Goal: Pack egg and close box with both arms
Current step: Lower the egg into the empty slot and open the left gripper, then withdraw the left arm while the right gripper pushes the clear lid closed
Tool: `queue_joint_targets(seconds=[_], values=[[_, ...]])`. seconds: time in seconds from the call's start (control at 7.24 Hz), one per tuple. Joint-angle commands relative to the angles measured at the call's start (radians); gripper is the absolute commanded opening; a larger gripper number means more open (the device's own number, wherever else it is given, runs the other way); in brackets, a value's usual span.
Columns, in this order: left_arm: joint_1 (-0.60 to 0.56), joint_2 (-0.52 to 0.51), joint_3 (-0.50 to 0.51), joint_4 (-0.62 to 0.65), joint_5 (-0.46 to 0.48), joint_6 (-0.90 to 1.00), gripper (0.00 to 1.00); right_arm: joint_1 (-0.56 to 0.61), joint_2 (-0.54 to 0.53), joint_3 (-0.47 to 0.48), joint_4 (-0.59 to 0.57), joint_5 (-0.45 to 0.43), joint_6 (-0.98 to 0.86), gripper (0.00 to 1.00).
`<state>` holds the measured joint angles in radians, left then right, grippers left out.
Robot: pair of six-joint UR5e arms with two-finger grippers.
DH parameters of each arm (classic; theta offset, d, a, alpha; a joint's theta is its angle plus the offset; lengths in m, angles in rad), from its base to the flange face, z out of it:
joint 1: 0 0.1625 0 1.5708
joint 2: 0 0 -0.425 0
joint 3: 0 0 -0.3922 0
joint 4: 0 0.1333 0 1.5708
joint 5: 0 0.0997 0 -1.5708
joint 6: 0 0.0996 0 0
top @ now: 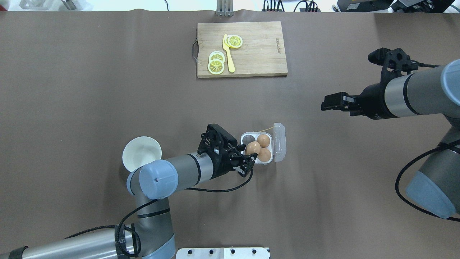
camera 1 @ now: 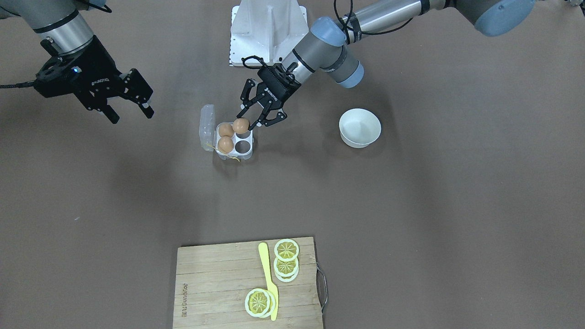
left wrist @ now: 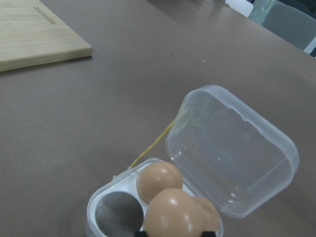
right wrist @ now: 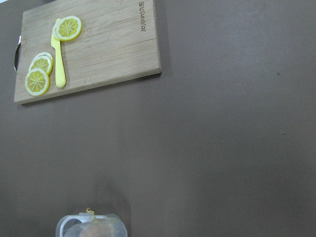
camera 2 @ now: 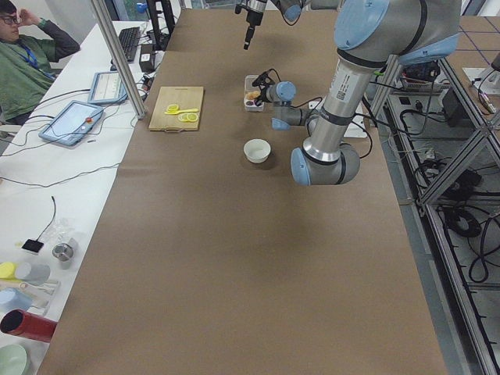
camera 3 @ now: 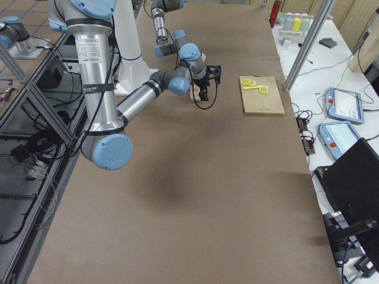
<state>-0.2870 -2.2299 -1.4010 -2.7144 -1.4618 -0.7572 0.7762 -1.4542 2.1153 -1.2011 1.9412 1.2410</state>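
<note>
Now, left gripper (top: 250, 154) opening, we release the egg (left wrist: 172, 215) into the box's (left wrist: 232, 153) near-left well (camera 1: 243, 135); right gripper (camera 1: 131, 115) spread.

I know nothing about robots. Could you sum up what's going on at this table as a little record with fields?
Left gripper: releasing the egg from its fingertips, over a well of the box
Right gripper: open, empty, raised off to the side
Box: lid open; two other eggs seated; two empty wells
Elsewhere: white bowl; cutting board with lemon slices and a yellow knife
</note>
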Motion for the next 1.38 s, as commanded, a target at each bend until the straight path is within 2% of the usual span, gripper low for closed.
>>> queue_joint_targets(seconds=[0.0,0.55,0.69,0.83,0.97,1.11,1.24], values=[[0.0,-0.002,-0.001,-0.001,-0.002,-0.001,0.98,0.0,0.0,0.0,0.0,0.001,0.0,0.95],[-0.018,0.012,-0.111,0.01,-0.015,-0.002,0.97,-0.002,0.008,0.0,0.0,-0.001,0.002,0.95],[-0.041,0.032,-0.14,0.016,-0.029,-0.002,0.97,-0.008,0.009,-0.006,0.005,-0.001,-0.002,0.82],[-0.097,0.044,-0.179,0.065,-0.125,-0.013,0.97,-0.02,0.018,-0.023,0.033,-0.001,-0.002,0.71],[-0.182,0.062,-0.225,0.135,-0.244,-0.022,0.97,-0.031,0.02,-0.05,0.082,-0.004,0.005,0.66],[-0.28,0.082,-0.257,0.224,-0.376,-0.034,0.97,-0.055,0.02,-0.079,0.154,-0.022,0.053,0.45],[-0.393,0.093,-0.271,0.302,-0.535,-0.034,0.97,-0.086,0.021,-0.11,0.22,-0.051,0.095,0.04]])
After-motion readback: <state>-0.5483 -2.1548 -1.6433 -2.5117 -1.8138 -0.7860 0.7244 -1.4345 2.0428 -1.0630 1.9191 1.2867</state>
